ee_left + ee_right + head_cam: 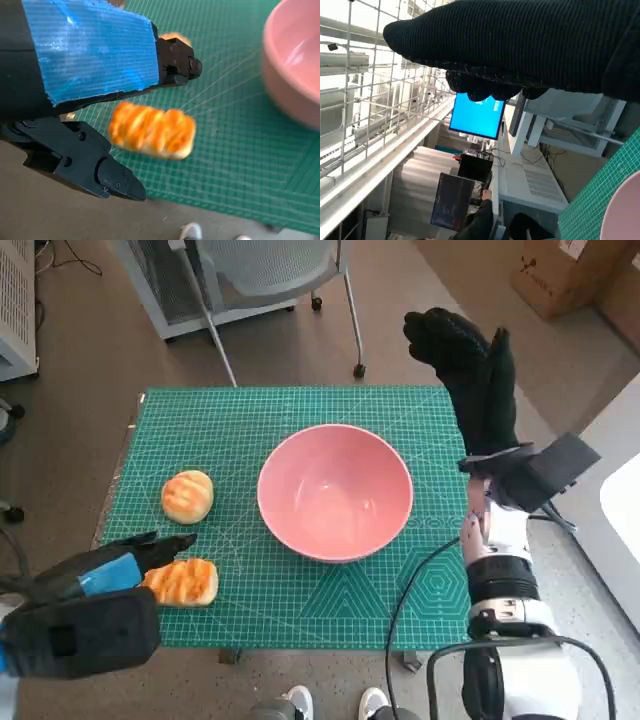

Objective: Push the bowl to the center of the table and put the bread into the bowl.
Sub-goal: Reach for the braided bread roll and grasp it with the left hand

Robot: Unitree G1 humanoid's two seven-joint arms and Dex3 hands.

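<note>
One pink bowl (335, 492) is sitting on the green cutting mat (300, 610) that is covering the small table, roughly at the mat's middle, and nothing is lying inside it. Two pieces of bread are lying on the mat to the bowl's left, both outside it. The round bun (187, 496) is resting well apart from the bowl, nearer the far-left part of the mat. The oblong glazed bread (182, 581) is lying closer to the near edge, just beside the left hand (100, 575).

In the left wrist view that same oblong bread (152, 130) is lying below the left hand's spread black fingers (176, 62), which are standing apart above it and not touching it, and the bread is still resting flat on the mat. The bun is only peeking out behind the upper finger there. The bowl's pink rim (295, 65) is showing at the edge of that view.

The right hand (468, 365) is hanging raised past the table's far-right corner, clear of the bowl, its gloved fingers loosely extended and holding nothing.

One office chair base (270, 280) is standing beyond the table, and two cardboard boxes are sitting on the floor. A pair of white shoes (335, 703) is showing at the near edge. In the right wrist view one person (480, 217) is sitting near a lit blue monitor (477, 115).
</note>
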